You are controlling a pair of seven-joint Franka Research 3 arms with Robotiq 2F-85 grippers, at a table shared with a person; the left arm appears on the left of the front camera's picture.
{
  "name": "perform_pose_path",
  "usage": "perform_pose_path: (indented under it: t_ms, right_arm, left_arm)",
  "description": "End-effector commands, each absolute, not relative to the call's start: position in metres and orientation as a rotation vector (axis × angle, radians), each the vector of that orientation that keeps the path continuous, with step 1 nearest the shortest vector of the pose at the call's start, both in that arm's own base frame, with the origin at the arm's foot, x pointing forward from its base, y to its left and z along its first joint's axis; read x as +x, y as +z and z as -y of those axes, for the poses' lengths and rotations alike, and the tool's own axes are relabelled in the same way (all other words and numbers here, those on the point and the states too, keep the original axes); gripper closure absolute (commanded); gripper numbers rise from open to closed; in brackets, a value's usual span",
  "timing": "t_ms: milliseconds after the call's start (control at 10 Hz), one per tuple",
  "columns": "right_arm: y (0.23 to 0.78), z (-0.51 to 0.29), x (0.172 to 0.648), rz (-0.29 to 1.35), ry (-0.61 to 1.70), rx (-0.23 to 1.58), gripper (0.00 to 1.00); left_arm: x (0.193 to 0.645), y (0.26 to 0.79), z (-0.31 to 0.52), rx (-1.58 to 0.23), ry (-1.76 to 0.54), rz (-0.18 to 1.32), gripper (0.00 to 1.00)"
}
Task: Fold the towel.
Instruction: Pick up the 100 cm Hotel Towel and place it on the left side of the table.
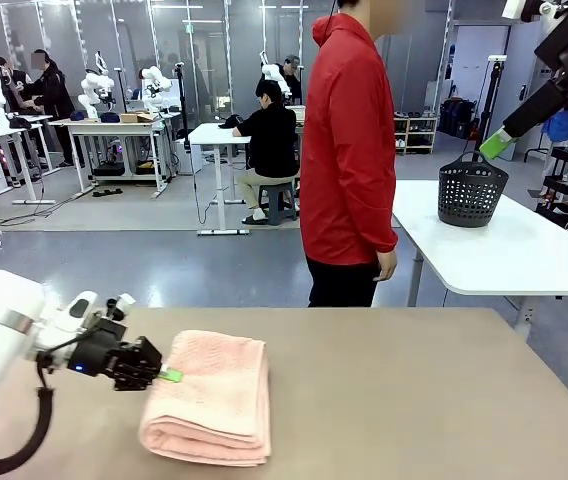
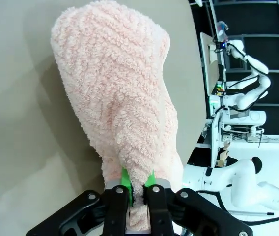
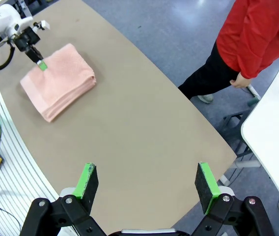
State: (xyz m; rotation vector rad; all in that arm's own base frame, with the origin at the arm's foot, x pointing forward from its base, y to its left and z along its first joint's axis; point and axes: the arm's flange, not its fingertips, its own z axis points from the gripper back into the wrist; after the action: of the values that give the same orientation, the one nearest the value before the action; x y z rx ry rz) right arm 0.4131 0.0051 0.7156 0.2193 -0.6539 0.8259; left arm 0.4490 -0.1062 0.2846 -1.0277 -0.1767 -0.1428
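The salmon-pink towel (image 1: 212,398) lies folded in several layers on the tan table (image 1: 414,400), left of the middle. My left gripper (image 1: 171,376) comes in from the left at the towel's left edge. In the left wrist view the towel (image 2: 115,98) stretches away from the gripper (image 2: 138,189), whose green pads (image 2: 125,179) are shut on a fold of its terry edge. My right gripper (image 1: 496,143) hangs high at the upper right, far from the towel. Seen from its wrist, it (image 3: 147,182) is open and holds nothing, with the towel (image 3: 58,81) and the left gripper (image 3: 41,65) far below.
A person in a red jacket (image 1: 349,150) stands at the table's far side, hand (image 1: 385,265) hanging down. A dark plastic basket (image 1: 471,190) sits on a separate white table (image 1: 524,250) behind on the right. The tan table's right half is bare.
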Motion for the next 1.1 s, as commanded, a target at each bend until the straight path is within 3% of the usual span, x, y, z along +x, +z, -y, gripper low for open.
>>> perform_pose_path:
  t_ms: [0,600,1000]
  right_arm:
    - [0.715,-0.004,0.412,0.649,0.83,0.219,0.0]
    - [0.715,-0.004,0.412,0.649,0.83,0.219,0.0]
    - [0.715,-0.004,0.412,0.649,0.83,0.219,0.0]
  left_arm:
    - [0.449,0.307,0.055,-0.999,-0.136,0.187,1.0]
    - [0.457,0.319,-0.125,-0.835,-0.216,0.222,1.0]
    - [0.461,0.329,-0.184,-0.738,-0.196,0.249,1.0]
